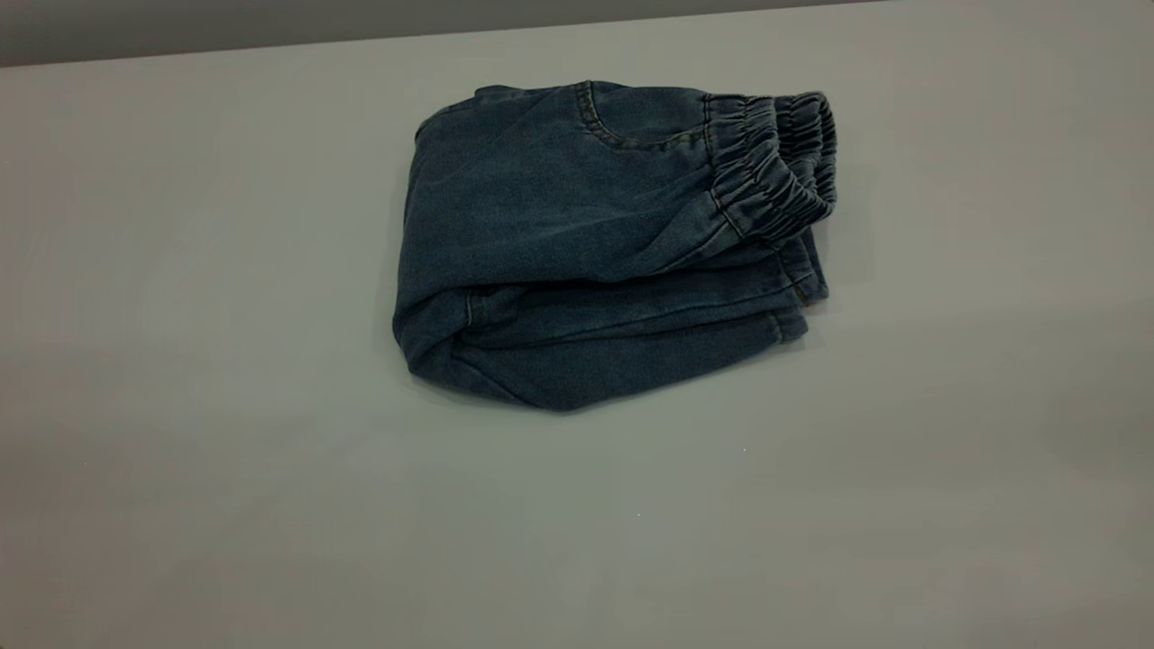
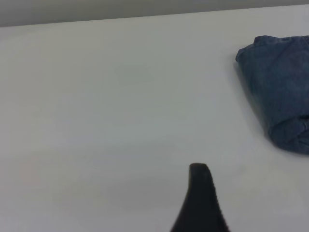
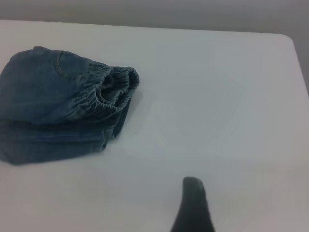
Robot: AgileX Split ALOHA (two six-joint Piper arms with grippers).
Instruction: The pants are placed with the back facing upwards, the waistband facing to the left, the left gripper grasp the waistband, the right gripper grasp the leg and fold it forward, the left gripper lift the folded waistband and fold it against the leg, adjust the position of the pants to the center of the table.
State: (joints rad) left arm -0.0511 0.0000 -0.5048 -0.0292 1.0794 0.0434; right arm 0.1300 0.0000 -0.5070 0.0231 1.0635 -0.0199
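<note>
The folded pants [image 1: 604, 243] lie mid-desk [image 1: 180, 451], waistband [image 1: 775, 167] toward the right arm, both grippers well clear, finger spread indiscernible.

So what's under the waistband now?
The waistband lies on top of the folded pants, over stacked denim layers whose hems show beneath it. Whatever lies deeper in the fold is covered.
</note>
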